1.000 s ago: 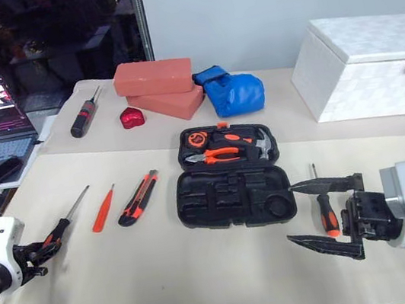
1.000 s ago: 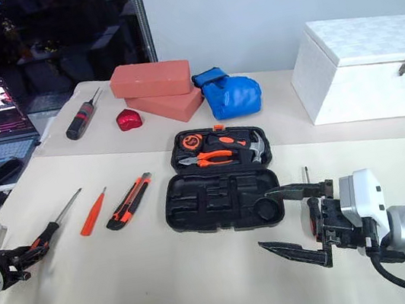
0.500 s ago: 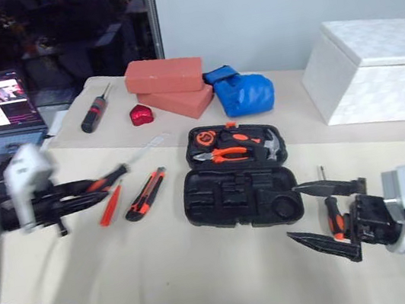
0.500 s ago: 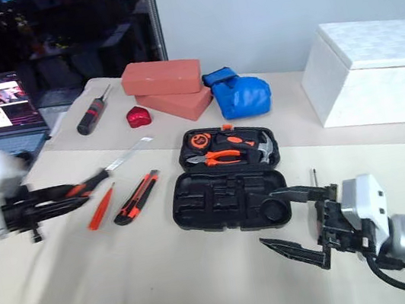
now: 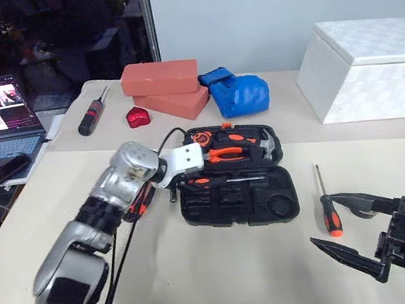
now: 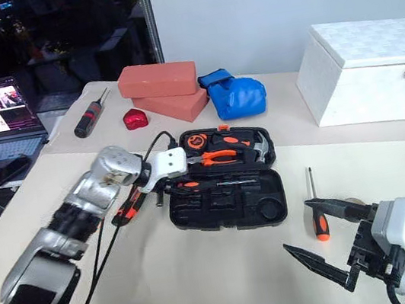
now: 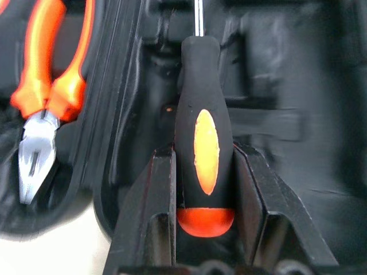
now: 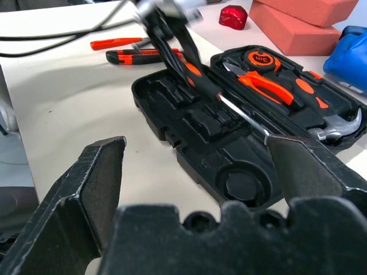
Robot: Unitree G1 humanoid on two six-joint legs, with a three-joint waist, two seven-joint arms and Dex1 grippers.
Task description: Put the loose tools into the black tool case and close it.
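Left gripper [image 7: 203, 189] is clamped on an orange-and-black screwdriver [image 7: 204, 149] by the handle, butt end back between the fingers [image 7: 150, 200], shaft pointing away from the wrist. It holds the tool over the near half of the black tool case [image 5: 272, 204], which lies open on the table [image 5: 206, 275]; the shaft runs along the upper row of recesses there, whether it touches the plastic I can't tell. The case's far half has orange-handled pliers [image 5: 222, 154], a hammer [image 5: 265, 142] and a tape measure [image 6: 198, 140] in it. Right gripper [image 6: 332, 243] sits well apart from the case at the near right of the table, fingers spread wide, nothing between them. A second orange-and-black screwdriver [image 5: 328, 213] lies on the table right of the case, just beyond the right gripper's fingers. The utility knife [image 8: 135, 55] and the slim orange screwdriver [image 8: 112, 42] lie side by side on the table left of the case, partly behind the left arm in the head views. At the back: black-and-red screwdriver [image 5: 91, 117], two red bricks [image 5: 161, 85], a blue pouch [image 5: 238, 92], a white box [image 5: 370, 67].
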